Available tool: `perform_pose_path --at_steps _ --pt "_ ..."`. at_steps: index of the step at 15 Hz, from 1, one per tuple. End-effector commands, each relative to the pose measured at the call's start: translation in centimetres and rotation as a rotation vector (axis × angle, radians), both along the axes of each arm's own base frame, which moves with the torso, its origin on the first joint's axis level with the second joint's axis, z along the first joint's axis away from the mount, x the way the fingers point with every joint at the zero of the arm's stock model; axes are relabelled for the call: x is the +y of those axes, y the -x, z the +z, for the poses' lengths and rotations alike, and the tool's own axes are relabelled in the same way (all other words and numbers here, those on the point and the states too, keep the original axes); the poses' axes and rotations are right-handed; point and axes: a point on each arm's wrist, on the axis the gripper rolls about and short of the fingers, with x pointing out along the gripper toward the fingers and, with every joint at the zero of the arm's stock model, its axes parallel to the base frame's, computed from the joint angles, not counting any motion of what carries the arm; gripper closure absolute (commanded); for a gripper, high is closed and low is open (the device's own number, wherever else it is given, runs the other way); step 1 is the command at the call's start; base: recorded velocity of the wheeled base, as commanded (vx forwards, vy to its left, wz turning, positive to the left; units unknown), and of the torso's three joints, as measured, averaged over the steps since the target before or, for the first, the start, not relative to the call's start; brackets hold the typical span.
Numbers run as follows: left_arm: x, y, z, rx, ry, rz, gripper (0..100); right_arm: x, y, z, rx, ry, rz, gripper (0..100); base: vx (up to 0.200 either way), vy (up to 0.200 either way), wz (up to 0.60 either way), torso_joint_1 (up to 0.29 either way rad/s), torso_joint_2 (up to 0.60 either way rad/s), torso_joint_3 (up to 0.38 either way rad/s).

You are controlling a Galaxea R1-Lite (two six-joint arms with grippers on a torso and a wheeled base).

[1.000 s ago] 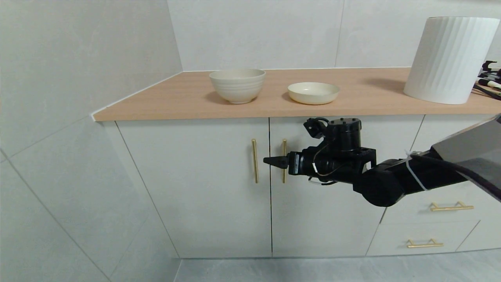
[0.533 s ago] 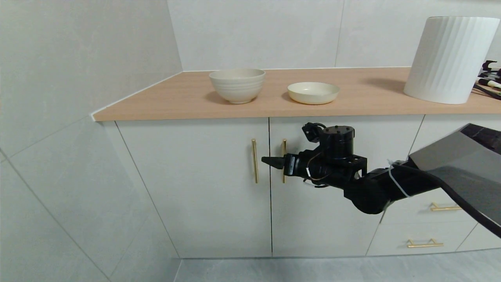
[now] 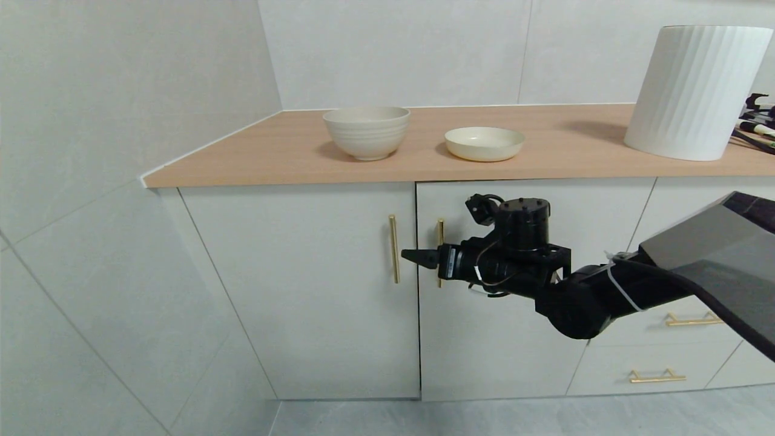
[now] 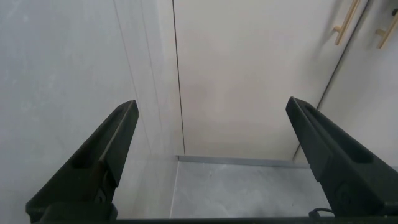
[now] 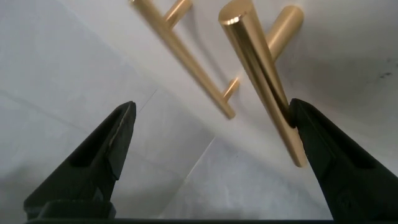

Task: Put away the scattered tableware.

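The right gripper (image 3: 404, 257) has shifted left, drawing the right cabinet door (image 3: 502, 351) slightly ajar.

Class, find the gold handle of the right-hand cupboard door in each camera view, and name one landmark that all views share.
Head view: right door handle, upright beside the door seam, partly behind the right tool.
Left wrist view: right door handle, far off, the one of the pair farther from the wall.
Right wrist view: right door handle, large and near, close by one finger.
Shared landmark: the left door handle beside it.
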Motion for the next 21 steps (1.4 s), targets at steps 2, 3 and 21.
perform_pose_path --at_steps 2,3,21 --pt "0.0 0.0 0.0 0.000 0.000 0.002 0 -0.4 1.6 0.7 0.011 -0.003 0.059 0 0.000 0.000 0.00 0.000 0.00 0.000" --pt "0.0 0.0 0.0 0.000 -0.001 0.002 0 -0.8 2.2 0.7 0.023 0.001 0.073 0 0.000 0.000 0.00 0.000 0.00 0.000" --pt "0.0 0.0 0.0 0.000 -0.001 0.000 0 -3.9 12.6 -0.5 0.053 0.002 0.275 0 0.000 0.000 0.00 0.000 0.00 0.000"
